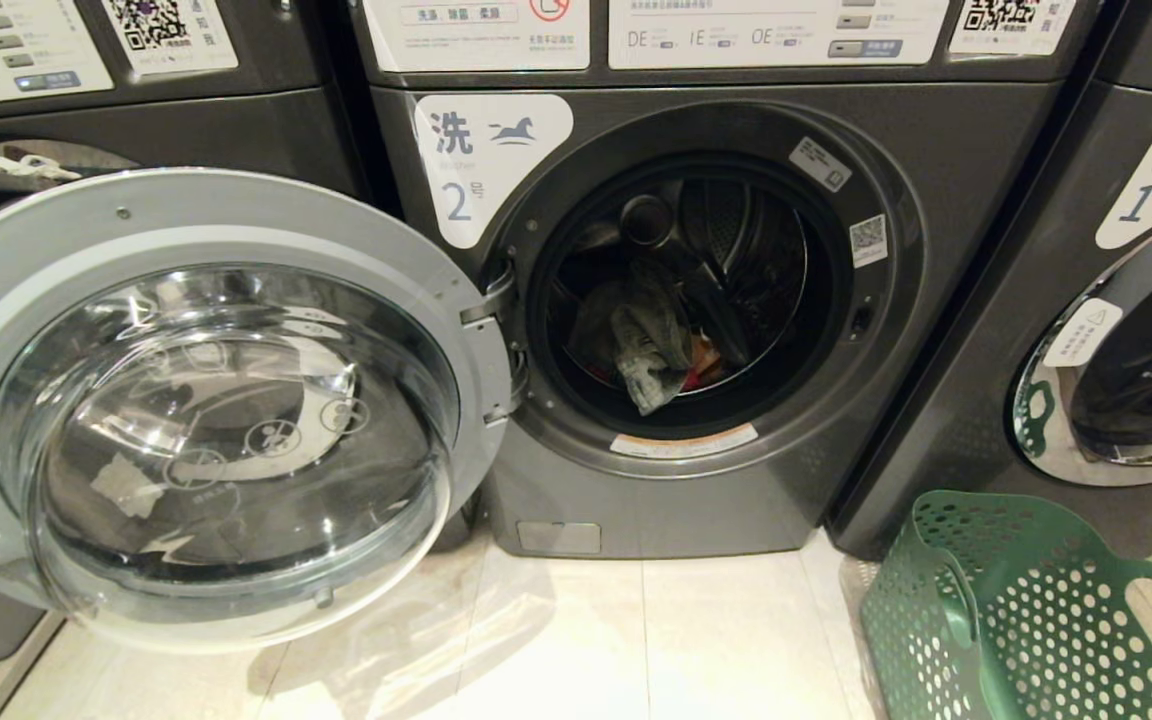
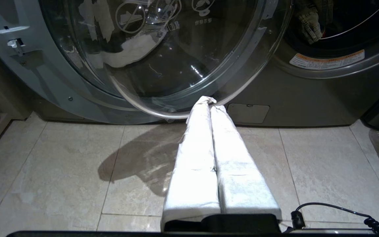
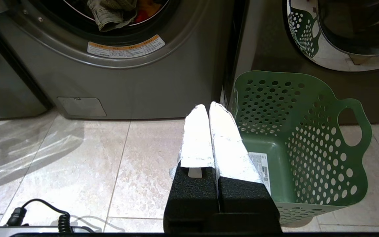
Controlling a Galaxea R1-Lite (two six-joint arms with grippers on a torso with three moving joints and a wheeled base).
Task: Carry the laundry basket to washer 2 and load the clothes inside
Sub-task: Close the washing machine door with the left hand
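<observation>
From the head camera, washer 2 stood with its round glass door swung wide to the left of the drum mouth. The clothes lay heaped low inside the drum, grey-blue denim hanging toward the lip with a scrap of red behind it. The laundry basket sat on the tiled floor to the right of washer 2, at the foot of the machine marked 1. Neither arm showed in this view.

The left wrist camera had the left pincer clenched on nothing, its white-wrapped tips pressed together and hovering just off the lower rim of the open door, above the floor.

The right wrist camera found the right pincer likewise clenched and empty, poised just beside the basket's near wall. The basket held no garments; only a white label showed on its bare bottom, which suggests the loading was as good as finished.

What remained appeared to be tidying up. The denim hung close to the drum's edge, so a gentle push deeper in would keep it clear of the seal if the door were to be shut. Any swing of the door would best be guided from its outer rim, slowly, with both arms kept away from the hinge side.
</observation>
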